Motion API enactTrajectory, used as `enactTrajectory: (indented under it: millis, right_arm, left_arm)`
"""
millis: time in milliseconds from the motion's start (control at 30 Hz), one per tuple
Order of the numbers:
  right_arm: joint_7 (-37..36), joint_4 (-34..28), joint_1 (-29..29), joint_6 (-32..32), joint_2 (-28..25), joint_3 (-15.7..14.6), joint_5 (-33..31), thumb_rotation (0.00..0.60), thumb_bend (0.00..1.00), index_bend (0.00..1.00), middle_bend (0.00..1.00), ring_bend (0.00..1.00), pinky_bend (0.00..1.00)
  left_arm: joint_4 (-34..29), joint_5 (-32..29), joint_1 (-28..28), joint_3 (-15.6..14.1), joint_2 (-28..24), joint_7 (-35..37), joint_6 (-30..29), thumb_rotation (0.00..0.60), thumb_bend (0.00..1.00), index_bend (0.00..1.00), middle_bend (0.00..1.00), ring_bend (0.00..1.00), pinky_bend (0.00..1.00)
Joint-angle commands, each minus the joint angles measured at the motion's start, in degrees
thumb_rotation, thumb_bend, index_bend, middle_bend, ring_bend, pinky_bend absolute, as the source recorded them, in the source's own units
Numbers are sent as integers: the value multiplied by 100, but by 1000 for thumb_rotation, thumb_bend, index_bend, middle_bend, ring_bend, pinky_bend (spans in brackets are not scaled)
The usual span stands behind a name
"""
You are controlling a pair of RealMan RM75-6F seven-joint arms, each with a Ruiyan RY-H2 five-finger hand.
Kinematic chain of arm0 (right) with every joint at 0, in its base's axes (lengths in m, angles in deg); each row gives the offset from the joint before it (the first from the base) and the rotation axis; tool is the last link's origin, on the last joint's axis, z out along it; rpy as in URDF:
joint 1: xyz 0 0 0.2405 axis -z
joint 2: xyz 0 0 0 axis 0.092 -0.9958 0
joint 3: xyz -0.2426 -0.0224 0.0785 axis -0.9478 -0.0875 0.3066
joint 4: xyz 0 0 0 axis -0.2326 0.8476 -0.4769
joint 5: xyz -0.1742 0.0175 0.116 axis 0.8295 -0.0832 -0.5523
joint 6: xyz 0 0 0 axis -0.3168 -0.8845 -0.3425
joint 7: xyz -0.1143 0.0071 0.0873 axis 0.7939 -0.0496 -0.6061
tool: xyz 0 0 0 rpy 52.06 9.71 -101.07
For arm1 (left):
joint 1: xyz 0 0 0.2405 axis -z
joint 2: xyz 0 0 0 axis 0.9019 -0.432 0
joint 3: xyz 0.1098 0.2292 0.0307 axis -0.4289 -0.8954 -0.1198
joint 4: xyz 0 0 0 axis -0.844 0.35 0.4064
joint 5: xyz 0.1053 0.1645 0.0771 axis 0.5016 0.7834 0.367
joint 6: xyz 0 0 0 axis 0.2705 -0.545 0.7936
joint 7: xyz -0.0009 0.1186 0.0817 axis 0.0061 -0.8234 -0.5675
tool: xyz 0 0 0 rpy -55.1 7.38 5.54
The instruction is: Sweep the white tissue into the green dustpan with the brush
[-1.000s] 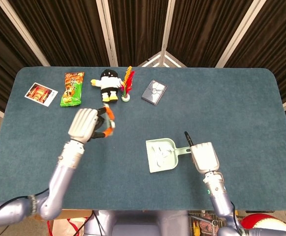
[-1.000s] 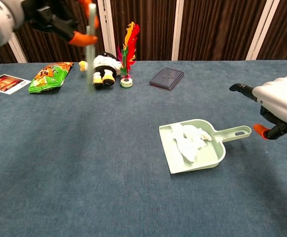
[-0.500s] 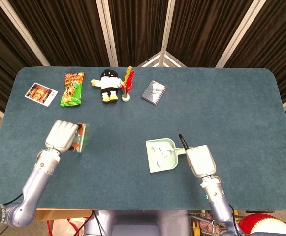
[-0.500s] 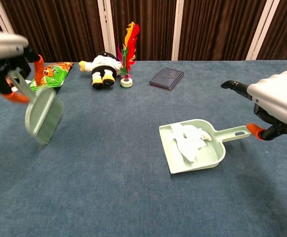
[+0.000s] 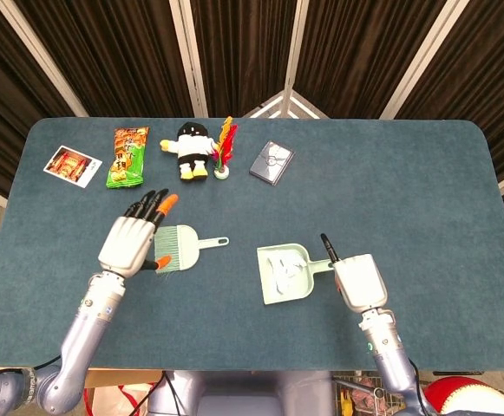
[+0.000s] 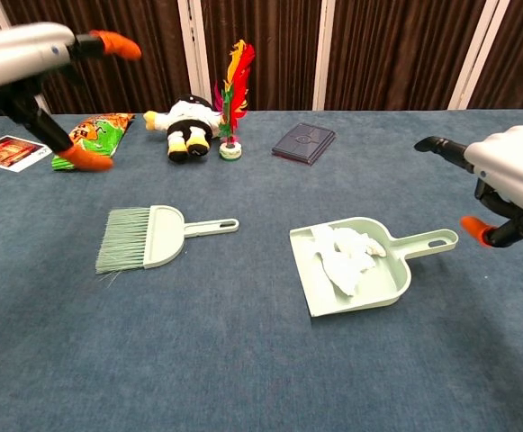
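The green dustpan [image 5: 286,274] [image 6: 356,265] lies on the table right of centre, handle pointing right. The crumpled white tissue [image 5: 280,269] [image 6: 343,255] lies inside it. The pale green brush [image 5: 180,245] [image 6: 153,238] lies flat on the table to the left, bristles left, handle right. My left hand [image 5: 133,239] [image 6: 36,63] hovers above the brush's bristle end, fingers spread, holding nothing. My right hand [image 5: 356,281] [image 6: 506,184] floats just right of the dustpan handle, fingers apart and empty.
Along the far edge of the blue table [image 5: 425,199] sit a photo card [image 5: 72,165], a green snack bag [image 5: 127,156], a plush toy [image 5: 193,148], a feathered shuttlecock [image 5: 224,149] and a dark wallet [image 5: 271,162].
My left hand has let go of the brush, which now lies flat on the table; the hand is now a little lower, with fingers spread. My right hand barely moved.
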Motion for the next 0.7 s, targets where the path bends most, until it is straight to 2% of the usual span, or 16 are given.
enactTrajectory:
  millis: [33, 67, 100, 167, 200, 267, 300, 400, 567, 700]
  right_arm:
    - [-80, -1, 36, -8, -70, -19, 59, 600, 449, 0, 839, 835, 757]
    - [-129, 1, 56, -15, -110, -39, 104, 600, 449, 0, 799, 798, 714]
    - [-166, 4, 74, -27, -144, -53, 136, 600, 449, 0, 706, 707, 628]
    - [-351, -32, 152, -67, -256, -85, 196, 600, 449, 0, 489, 475, 439]
    - [-496, -119, 204, -63, -337, -92, 164, 600, 450, 0, 355, 326, 318]
    - [-765, -250, 303, -84, -526, -98, 134, 600, 443, 0, 165, 125, 154]
    - [-973, -320, 373, -105, -666, -106, 141, 600, 428, 0, 91, 58, 106]
    - [-1585, -467, 585, -169, -1087, -170, 215, 600, 363, 0, 2, 0, 30]
    - [-2877, -469, 1120, -541, -1848, -413, 672, 600, 331, 0, 0, 0, 0]
    - [-3759, -204, 1612, -1033, -2159, -727, 1268, 600, 330, 0, 0, 0, 0]
  left_arm:
    - [-150, -22, -125, 14, -225, 65, -67, 600, 0, 0, 0, 0, 154]
    - [-215, -22, -176, -30, -325, 60, -79, 600, 0, 0, 0, 0, 154]
    - [-262, -17, -225, -78, -404, 46, -97, 600, 0, 0, 0, 0, 154]
    - [-434, 49, -410, -265, -667, 32, -183, 600, 0, 0, 0, 0, 154]
    - [-529, 99, -517, -377, -804, 44, -231, 600, 0, 0, 0, 0, 154]
    - [-698, 206, -740, -608, -1055, 109, -326, 600, 0, 0, 0, 0, 151]
    - [-772, 314, -897, -776, -1218, 190, -386, 600, 0, 0, 0, 0, 142]
    - [-804, 742, -1306, -1213, -1567, 532, -548, 600, 0, 0, 0, 0, 109]
    - [-434, 1632, -2075, -1895, -1847, 1449, -992, 600, 0, 0, 0, 0, 72]
    - [61, 2126, -2566, -2161, -1842, 2005, -1419, 600, 0, 0, 0, 0, 67]
